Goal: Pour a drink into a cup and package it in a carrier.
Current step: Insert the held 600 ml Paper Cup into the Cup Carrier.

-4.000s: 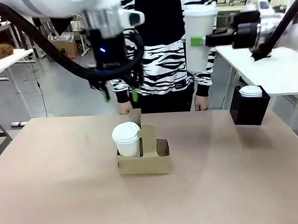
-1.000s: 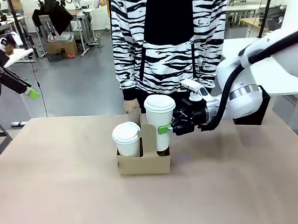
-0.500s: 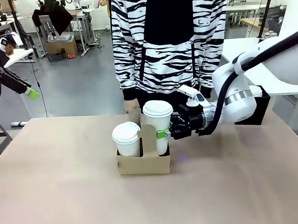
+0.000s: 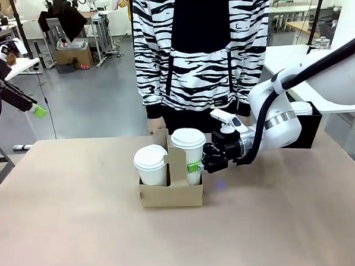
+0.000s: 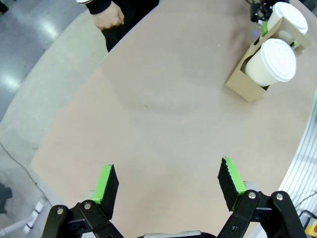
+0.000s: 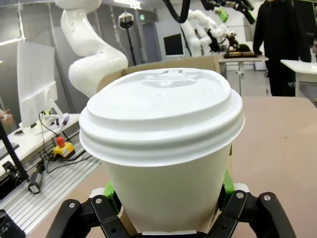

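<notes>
The brown cardboard carrier [image 4: 171,193] stands mid-table with its handle tab upright. A lidded white cup [image 4: 150,165] fills its left pocket. My right gripper [image 4: 195,166] is shut on a second lidded white cup [image 4: 189,154], which sits low in the right pocket; that cup [image 6: 166,148] looms between the green pads in the right wrist view. My left gripper [image 5: 168,184] hangs open high off the table's left side, with the carrier [image 5: 247,82] and both cups [image 5: 273,62] far ahead. The drink cups are in view.
A person in a zebra-striped top [image 4: 200,48] stands at the far edge, hands [image 4: 155,125] by the table. A black square box [image 4: 305,129] holding another lidded cup [image 4: 301,107] stands at the back right, partly behind my right arm.
My right gripper has lowered the second cup down into the carrier's right pocket. The left arm has moved out to the left.
</notes>
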{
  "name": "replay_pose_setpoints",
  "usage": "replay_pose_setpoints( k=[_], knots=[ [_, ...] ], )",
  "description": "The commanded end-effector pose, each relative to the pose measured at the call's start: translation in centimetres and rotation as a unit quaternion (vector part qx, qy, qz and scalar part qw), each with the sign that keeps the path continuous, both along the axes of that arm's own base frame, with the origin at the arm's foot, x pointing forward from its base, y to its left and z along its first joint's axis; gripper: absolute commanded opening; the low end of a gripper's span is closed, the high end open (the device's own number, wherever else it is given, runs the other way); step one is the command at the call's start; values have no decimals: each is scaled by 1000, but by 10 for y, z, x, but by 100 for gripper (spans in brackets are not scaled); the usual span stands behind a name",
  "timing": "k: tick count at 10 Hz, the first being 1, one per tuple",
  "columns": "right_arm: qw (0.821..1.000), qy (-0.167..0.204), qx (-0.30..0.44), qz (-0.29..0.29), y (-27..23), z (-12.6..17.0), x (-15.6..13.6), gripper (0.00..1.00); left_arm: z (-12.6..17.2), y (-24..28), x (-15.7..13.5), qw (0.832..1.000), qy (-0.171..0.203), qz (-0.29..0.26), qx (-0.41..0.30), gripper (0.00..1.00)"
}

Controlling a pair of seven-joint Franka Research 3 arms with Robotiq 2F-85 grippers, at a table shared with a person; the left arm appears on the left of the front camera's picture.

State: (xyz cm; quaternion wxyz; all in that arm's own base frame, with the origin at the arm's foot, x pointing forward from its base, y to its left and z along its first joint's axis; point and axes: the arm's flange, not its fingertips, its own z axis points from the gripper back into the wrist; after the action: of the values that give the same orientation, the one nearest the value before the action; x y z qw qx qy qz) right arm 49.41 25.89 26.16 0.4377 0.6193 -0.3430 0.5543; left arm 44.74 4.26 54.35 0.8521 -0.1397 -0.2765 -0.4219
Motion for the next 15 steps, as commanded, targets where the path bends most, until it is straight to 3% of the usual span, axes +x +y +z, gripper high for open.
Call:
replay_pose_setpoints(
  k=[1,4,5,11,15],
  knots=[
    [999,-27,2,18,1,-7,8,86,1,0,-1,1000,-2,4,3,100],
    [999,-37,7,21,-1,-13,11,86,1,0,-1,1000,-2,4,3,100],
    [999,-44,3,26,-2,-13,10,100,1,0,-1,1000,-2,4,3,100],
    [997,-71,-32,14,-26,18,16,100,1,0,-1,1000,-2,4,3,100],
    [990,-81,-107,-31,-61,48,25,100,1,0,-1,1000,-2,4,3,100]
  ],
)
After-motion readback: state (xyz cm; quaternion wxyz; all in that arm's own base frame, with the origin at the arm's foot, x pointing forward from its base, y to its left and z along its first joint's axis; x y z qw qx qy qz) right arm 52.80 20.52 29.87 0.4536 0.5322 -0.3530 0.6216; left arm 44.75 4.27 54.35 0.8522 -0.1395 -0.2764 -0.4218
